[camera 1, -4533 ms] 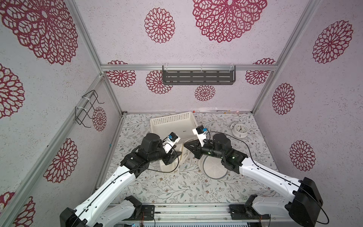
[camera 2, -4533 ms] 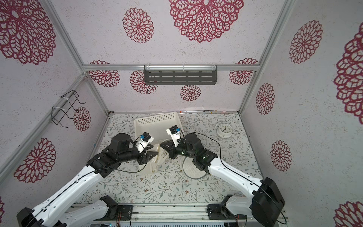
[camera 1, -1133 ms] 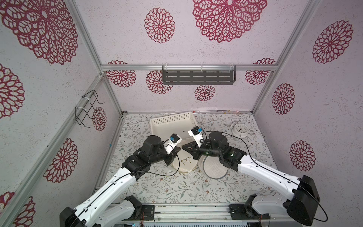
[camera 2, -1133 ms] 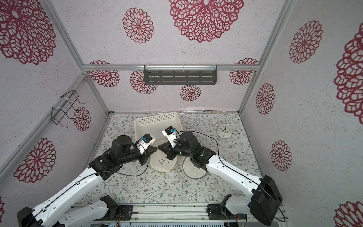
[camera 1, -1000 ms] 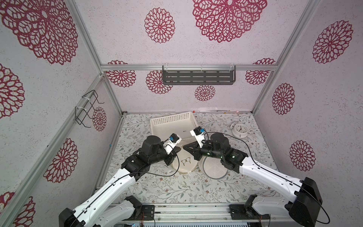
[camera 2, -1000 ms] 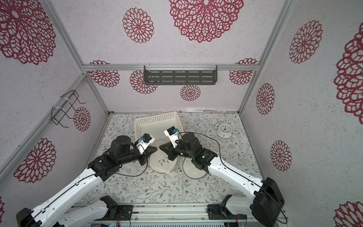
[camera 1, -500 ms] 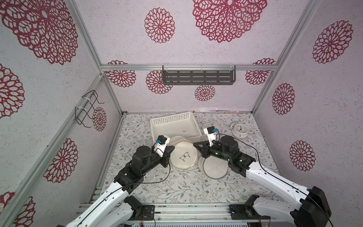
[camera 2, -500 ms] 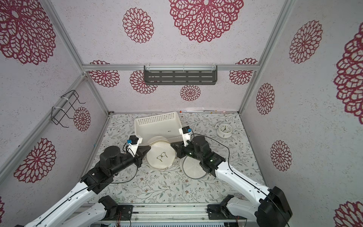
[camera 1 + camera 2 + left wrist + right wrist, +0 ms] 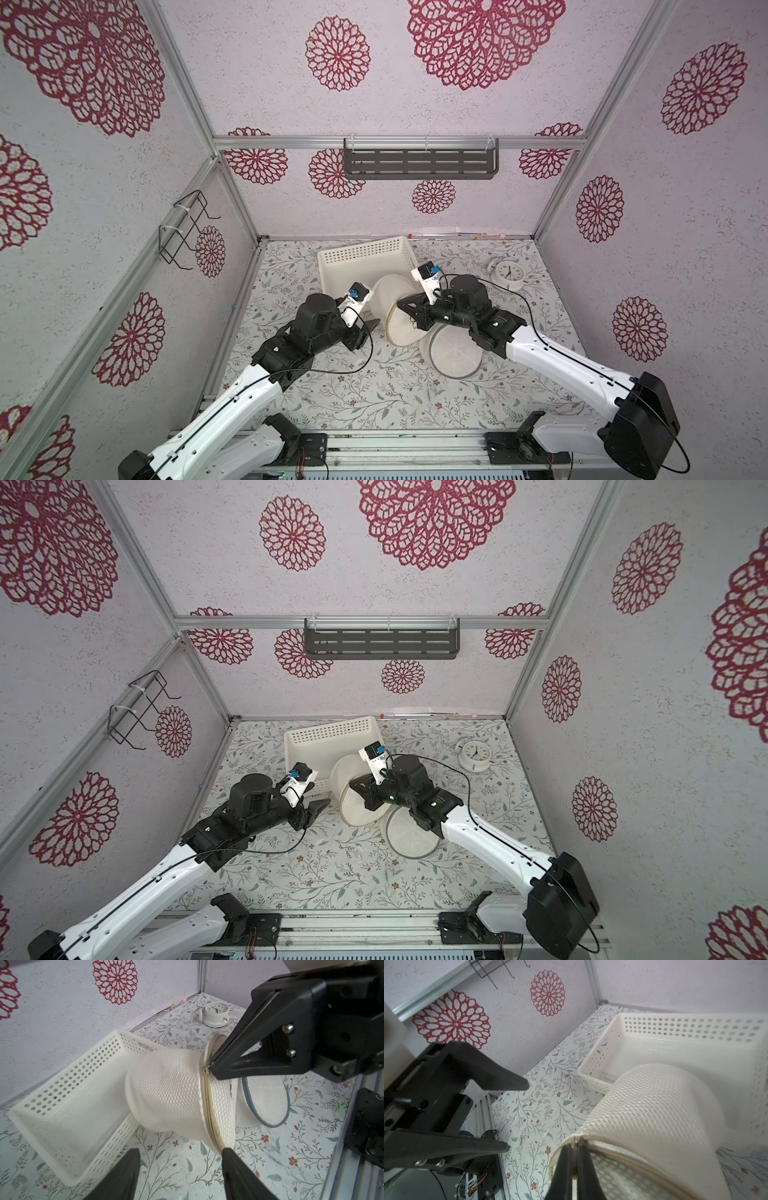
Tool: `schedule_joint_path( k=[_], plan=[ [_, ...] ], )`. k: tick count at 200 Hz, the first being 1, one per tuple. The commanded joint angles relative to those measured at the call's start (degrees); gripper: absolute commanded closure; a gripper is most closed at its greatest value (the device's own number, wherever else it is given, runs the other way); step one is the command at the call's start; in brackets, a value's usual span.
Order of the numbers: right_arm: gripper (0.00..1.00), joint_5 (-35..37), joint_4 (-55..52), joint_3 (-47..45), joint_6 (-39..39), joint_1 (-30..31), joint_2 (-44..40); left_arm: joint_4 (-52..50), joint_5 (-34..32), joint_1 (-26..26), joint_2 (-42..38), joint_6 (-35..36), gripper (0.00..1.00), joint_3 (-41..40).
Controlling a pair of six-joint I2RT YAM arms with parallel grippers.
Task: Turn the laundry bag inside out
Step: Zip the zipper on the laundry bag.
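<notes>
**Right end effector pinches the laundry bag's rim; left end effector is wide open**

Top views: The white mesh laundry bag (image 9: 386,293) is held up on its side above the middle of the flowery counter (image 9: 374,395). It is shaped like a drum. Its long way runs from the white basket (image 9: 365,257) toward the front. Its closed end pokes over the basket's near rim, and its zipper rim faces front. The right end effector (image 9: 401,305) is closed tight on the top of that rim. The left end effector (image 9: 368,332) is near the bag's left side with its jaws wide apart, holding nothing. A second mesh bag (image 9: 455,353) with a gray rim lies flat just beside the laundry bag, partly under the right arm. An alarm clock (image 9: 507,274) sits well apart, at the back right.

Left wrist view: The laundry bag (image 9: 166,1088) stretches from the basket (image 9: 62,1084) to the right end effector (image 9: 209,1068), which grips the rim by the zipper. The two left fingers (image 9: 128,1167) stand far apart.

Right wrist view: The right end effector (image 9: 575,1149) has both fingers pressed together on the zipper rim. The laundry bag (image 9: 654,1105) points away toward the basket (image 9: 675,1026). The left end effector (image 9: 518,1115) is open and apart from the bag.
</notes>
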Motion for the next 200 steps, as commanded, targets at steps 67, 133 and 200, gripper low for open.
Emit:
schedule_joint_path(
  k=[67,133,200],
  plan=[
    [1.00,-1.3,4.4,2.1,-0.3,3.9,0.7,0.3,8.2,-0.2,4.9,-1.5,0.40,1.6],
    [1.00,-1.2,6.1,1.8,1.4,4.3,-0.9,0.3,4.4,-0.1,5.7,-0.2,0.73,1.0],
    [1.00,7.7,4.1,-4.7,8.0,-2.2,-6.1,4.1,1.5,-0.2,-2.4,-0.8,1.00,-2.4]
  ],
)
